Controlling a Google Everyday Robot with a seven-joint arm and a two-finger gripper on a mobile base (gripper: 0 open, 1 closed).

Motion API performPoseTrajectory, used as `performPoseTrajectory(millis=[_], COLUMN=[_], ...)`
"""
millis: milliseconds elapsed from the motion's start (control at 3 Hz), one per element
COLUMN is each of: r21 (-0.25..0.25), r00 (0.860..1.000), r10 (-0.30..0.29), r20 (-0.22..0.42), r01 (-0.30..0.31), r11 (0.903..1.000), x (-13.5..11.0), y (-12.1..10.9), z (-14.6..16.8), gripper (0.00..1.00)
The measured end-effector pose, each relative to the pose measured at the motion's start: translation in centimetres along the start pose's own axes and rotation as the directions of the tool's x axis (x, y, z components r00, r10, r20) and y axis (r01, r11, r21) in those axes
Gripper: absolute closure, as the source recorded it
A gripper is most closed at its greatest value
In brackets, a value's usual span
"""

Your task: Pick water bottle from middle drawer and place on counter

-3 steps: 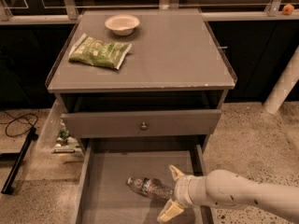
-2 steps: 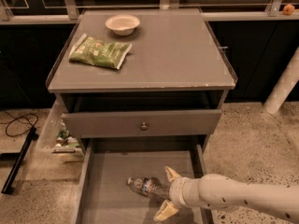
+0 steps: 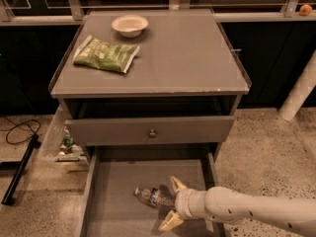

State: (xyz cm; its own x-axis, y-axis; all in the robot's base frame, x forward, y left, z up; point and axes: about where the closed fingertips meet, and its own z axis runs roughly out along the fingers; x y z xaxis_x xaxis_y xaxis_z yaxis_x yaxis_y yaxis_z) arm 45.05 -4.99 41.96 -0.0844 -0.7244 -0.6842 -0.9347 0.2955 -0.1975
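Note:
The water bottle (image 3: 150, 196) lies on its side on the floor of the open middle drawer (image 3: 111, 191), cap pointing left. My gripper (image 3: 172, 204) reaches in from the right, open, with one fingertip behind the bottle's right end and the other in front of it. The bottle's right end is hidden between the fingers and the wrist. The counter (image 3: 187, 58) is the grey cabinet top above.
A green bag (image 3: 105, 53) and a white bowl (image 3: 130, 24) sit on the counter's back left. A closed drawer front with a round knob (image 3: 152, 132) overhangs the open drawer. Clutter (image 3: 66, 147) and a black cable (image 3: 19, 132) lie on the floor at left. A white post (image 3: 298, 95) stands at right.
My gripper has slid left along the drawer toward the bottle, and its fingers now straddle the bottle's right end. The bottle has not moved.

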Motion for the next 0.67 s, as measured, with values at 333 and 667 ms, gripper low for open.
performPoseTrajectory(millis=[333, 667], r21=[0.004, -0.005], r00=[1.000, 0.998], r10=[0.005, 0.056], r20=[0.007, -0.021], r01=[-0.005, -0.056], r11=[1.0000, 0.9984], x=[0.7, 3.8], y=[-0.5, -1.1], z=[1.3, 3.1], gripper=[0.00, 0.00])
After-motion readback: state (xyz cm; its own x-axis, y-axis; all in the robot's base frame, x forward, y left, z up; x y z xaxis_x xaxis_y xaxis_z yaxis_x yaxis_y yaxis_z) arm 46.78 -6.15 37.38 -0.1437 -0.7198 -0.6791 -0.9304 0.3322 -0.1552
